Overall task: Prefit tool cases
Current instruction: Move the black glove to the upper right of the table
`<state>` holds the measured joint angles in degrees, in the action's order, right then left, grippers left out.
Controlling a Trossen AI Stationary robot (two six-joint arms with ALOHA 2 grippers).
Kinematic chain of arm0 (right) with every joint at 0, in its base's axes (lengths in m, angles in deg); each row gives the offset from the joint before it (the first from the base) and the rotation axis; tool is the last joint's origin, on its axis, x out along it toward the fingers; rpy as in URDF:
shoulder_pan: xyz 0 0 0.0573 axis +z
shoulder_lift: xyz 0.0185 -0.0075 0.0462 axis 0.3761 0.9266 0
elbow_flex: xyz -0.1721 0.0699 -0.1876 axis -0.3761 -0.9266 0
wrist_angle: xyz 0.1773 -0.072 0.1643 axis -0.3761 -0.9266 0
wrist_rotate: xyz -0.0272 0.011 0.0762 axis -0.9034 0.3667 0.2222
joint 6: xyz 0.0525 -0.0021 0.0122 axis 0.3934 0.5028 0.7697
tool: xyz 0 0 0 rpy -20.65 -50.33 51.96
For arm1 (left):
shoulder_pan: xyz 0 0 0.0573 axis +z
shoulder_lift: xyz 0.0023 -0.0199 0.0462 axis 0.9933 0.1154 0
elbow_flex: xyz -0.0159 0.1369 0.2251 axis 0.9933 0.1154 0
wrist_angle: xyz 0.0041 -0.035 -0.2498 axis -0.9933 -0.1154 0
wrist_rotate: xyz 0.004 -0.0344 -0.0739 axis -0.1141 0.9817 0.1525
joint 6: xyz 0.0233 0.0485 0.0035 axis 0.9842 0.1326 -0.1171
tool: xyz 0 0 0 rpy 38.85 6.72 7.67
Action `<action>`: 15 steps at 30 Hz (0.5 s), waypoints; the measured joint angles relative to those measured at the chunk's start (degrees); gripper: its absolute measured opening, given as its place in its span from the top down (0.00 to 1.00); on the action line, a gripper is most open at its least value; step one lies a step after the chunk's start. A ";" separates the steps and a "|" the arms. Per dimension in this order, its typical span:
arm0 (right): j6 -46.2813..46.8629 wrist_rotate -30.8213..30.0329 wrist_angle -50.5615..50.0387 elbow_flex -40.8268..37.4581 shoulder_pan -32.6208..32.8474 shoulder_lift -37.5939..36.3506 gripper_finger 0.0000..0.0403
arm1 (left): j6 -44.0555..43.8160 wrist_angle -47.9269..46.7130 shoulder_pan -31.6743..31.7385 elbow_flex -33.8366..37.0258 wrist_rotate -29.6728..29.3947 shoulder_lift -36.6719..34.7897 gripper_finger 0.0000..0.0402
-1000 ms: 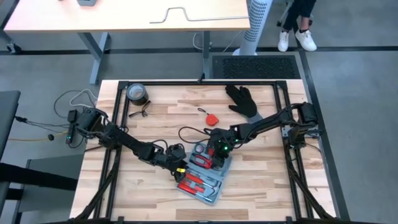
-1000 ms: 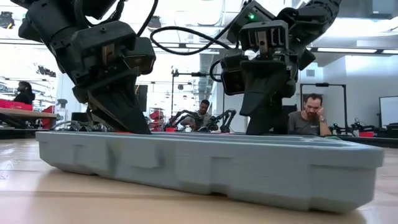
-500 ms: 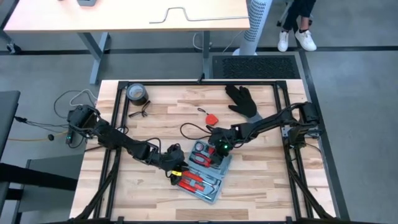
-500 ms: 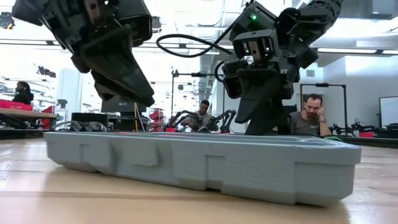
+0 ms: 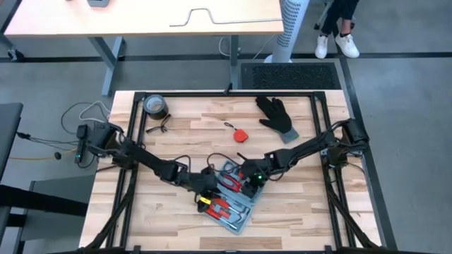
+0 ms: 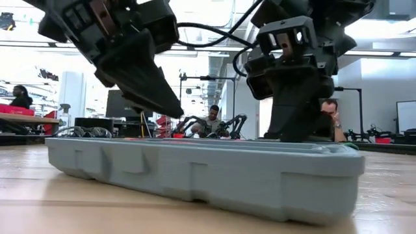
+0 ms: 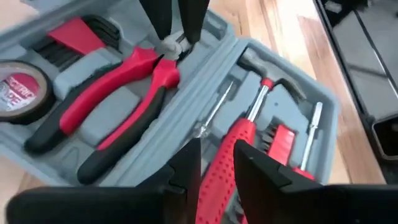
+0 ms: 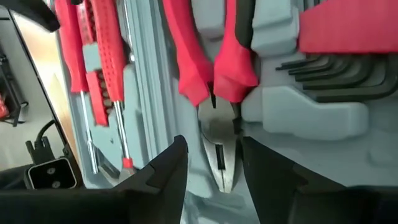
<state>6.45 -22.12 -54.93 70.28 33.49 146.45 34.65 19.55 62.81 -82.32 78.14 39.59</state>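
1. I find the tool case [image 5: 236,204] lying open and flat on the wooden table [image 5: 311,204], toward its near middle, tilted at an angle to the table edges. From table height I see its blue-grey wall [image 6: 195,175] resting on the wood.
2. Its grey recesses hold red-handled pliers [image 7: 118,93], a red-handled hammer [image 7: 242,137], a slim screwdriver [image 7: 214,109], a red bit holder [image 7: 283,140], black hex keys [image 8: 336,74] and a roll of electrical tape.
3. The left gripper [image 5: 206,192] hangs over the case's left end. Its fingers [image 7: 186,171] stand a narrow gap apart above the hammer handle and grasp nothing.
4. The right gripper [image 5: 248,180] sits over the case's far right part. Its fingers [image 8: 168,171] are spread to either side of the pliers' metal nose [image 8: 217,149]; I cannot tell whether they touch it, and they carry nothing.
5. Elsewhere on the table I note a black glove [image 5: 277,116] at the far right, a small red object [image 5: 241,134] near the middle, and a dark tape roll [image 5: 156,106] at the far left corner, all well apart from the case.
6. People sit in the room beyond the table [image 6: 212,120].
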 joint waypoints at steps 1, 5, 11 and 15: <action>0.16 0.01 -0.20 0.01 0.32 0.02 0.60 | 0.68 0.05 0.16 -0.88 1.49 1.28 0.79; 0.65 -0.61 -0.61 -0.01 0.99 0.39 0.60 | 2.08 -0.19 0.40 -4.53 6.77 6.84 0.79; -0.71 -0.63 -0.08 0.01 -0.66 0.39 0.60 | 1.51 -0.78 0.61 -10.31 7.67 12.93 0.79; -1.54 1.77 -0.92 0.01 -0.85 0.39 0.60 | 0.78 -2.84 1.08 -12.45 5.57 13.52 0.79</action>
<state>4.91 -20.35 -55.85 70.29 32.64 146.84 35.42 16.72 63.89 -94.77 83.71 53.12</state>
